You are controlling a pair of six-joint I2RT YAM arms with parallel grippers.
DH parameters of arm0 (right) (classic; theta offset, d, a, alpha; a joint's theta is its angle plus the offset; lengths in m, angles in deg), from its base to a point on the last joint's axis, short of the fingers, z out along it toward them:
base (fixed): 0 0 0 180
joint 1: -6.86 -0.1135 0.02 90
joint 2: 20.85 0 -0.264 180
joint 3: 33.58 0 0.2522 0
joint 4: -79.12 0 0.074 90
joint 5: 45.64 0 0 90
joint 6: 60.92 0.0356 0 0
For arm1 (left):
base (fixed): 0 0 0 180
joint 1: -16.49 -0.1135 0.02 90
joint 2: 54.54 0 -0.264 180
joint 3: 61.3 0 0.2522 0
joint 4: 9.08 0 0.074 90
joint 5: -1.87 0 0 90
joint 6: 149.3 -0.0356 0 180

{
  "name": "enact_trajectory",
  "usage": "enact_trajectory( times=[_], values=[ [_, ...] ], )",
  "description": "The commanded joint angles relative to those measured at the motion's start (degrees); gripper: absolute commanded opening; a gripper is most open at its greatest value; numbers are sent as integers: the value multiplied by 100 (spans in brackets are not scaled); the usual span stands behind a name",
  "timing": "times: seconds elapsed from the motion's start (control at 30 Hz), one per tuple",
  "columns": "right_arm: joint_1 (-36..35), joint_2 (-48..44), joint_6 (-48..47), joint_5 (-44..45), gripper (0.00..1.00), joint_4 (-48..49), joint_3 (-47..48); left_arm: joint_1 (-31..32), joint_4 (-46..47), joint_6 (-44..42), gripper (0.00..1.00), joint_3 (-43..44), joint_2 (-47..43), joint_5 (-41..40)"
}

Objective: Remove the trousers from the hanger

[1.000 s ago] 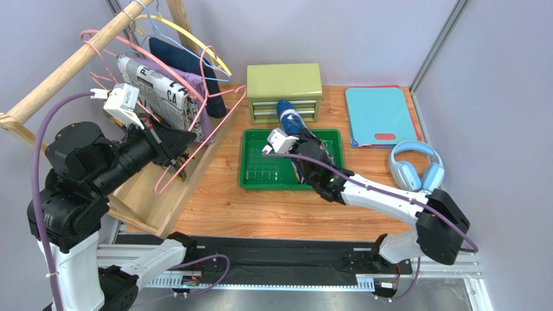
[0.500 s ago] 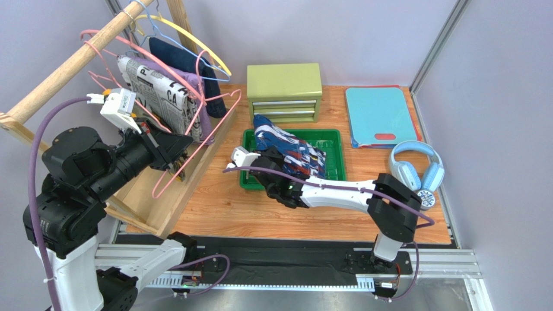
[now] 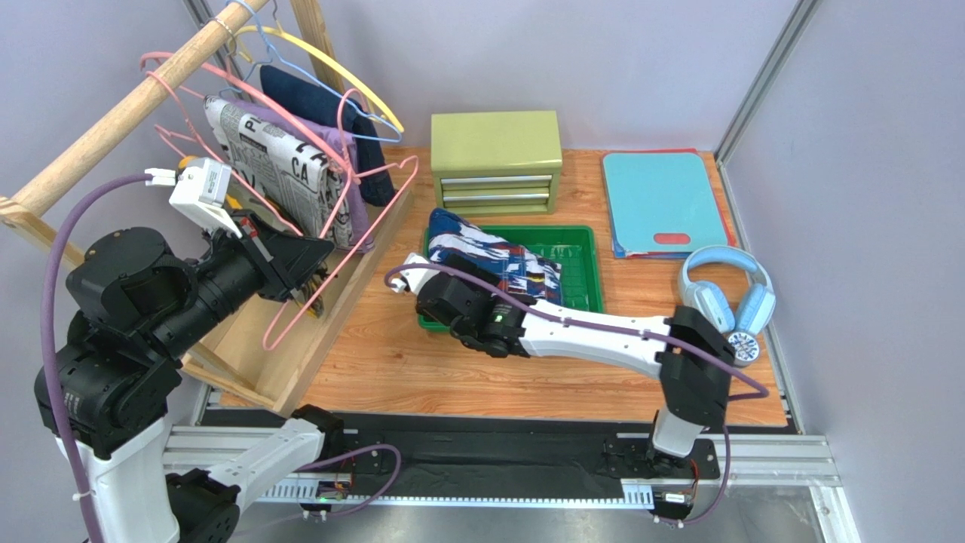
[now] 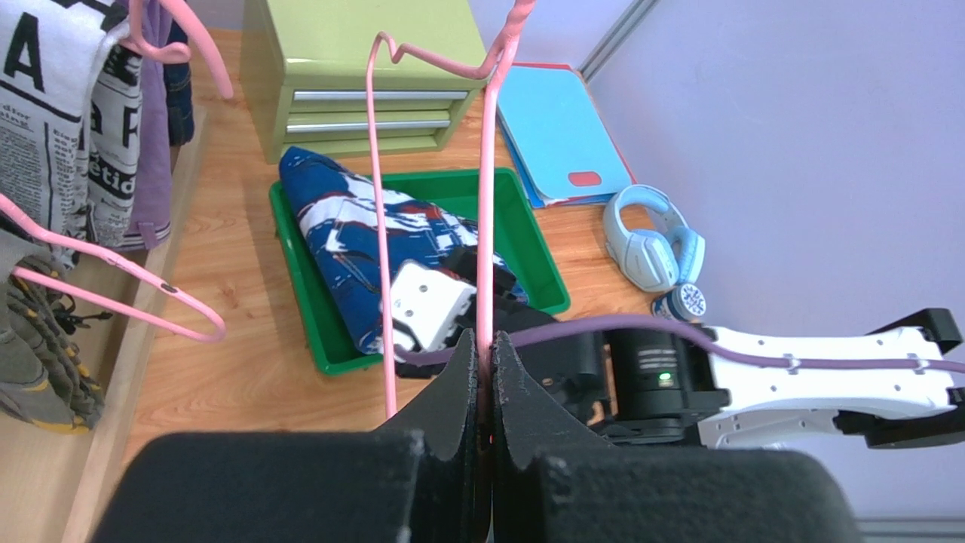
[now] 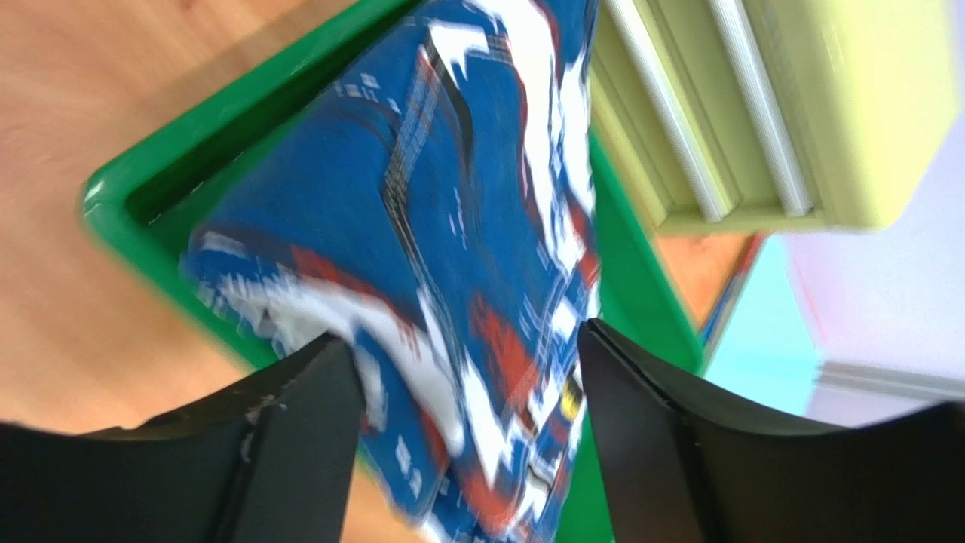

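Top external view: the blue fabric trousers with the white, navy and red splotch print [image 3: 489, 251] are now seen spread across the green plastic tray [image 3: 580, 235], one end draped over its far left rim. A second ago they were bunched in the right gripper [image 5: 464, 342] near the olive-green drawer cabinet [image 3: 495, 141], and that gripper is since drawn back to the tray's near left corner. In the right wrist view its fingers are held wide apart with nothing clamped, and the print is seen beyond them. The thin pink wire hanger [image 4: 488, 204] is bare and is pinched between the fully closed fingers of the left gripper [image 4: 485, 345], well apart from the trousers. The removal is therefore judged done. Because of motion blur in the right wrist view, it cannot be told whether fabric brushes the fingers. The hanger's upper end is cut off by the frame edge in the left wrist view, and part of the trousers is hidden behind the right arm.
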Motion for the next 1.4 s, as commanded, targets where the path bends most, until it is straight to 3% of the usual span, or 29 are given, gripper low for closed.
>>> enact_trajectory(
  times=[0.0, 0.13, 0.2, 0.33, 0.43, 0.6, 0.77, 1.03, 1.13, 1.17, 1.3, 1.37],
  values=[
    [-39, -1189, 1426, -508, 75, -1610, 599, 4, 281, 83, 0, 123, 55, 203],
    [48, -1709, 2534, -1158, 80, -3207, 941, 5, 343, 206, 0, 149, 196, 378],
    [241, -1842, 3123, -1921, 80, -3876, 1266, 13, 352, 232, 0, 167, 292, 493],
    [506, -2026, 4125, -3694, 80, -4302, 1759, 13, 404, 425, 0, 141, 477, 755],
    [506, -2071, 4521, -4454, 80, -4066, 2189, 4, 501, 741, 0, 141, 644, 1115],
    [681, -1957, 5197, -4078, 82, -2901, 3181, 4, 554, 979, 0, 158, 820, 1398],
    [770, -1667, 6120, -3480, 83, -1807, 3420, 4, 641, 1128, 0, 71, 882, 1653],
    [831, -1342, 6912, -3427, 80, -646, 3491, 5, 799, 1137, 0, -96, 785, 1863],
    [822, -1236, 7132, -3322, 71, -479, 3526, 13, 861, 1199, 0, -184, 732, 1943],
    [822, -1192, 7150, -3313, 63, -444, 3552, 5, 879, 1199, 0, -211, 698, 1952],
    [822, -1095, 7316, -3356, 44, -435, 3561, 4, 940, 1216, 0, -395, 566, 1978],
    [787, -1069, 7334, -3427, 40, -418, 3526, 4, 1011, 1225, 0, -492, 539, 2101]
  ],
)
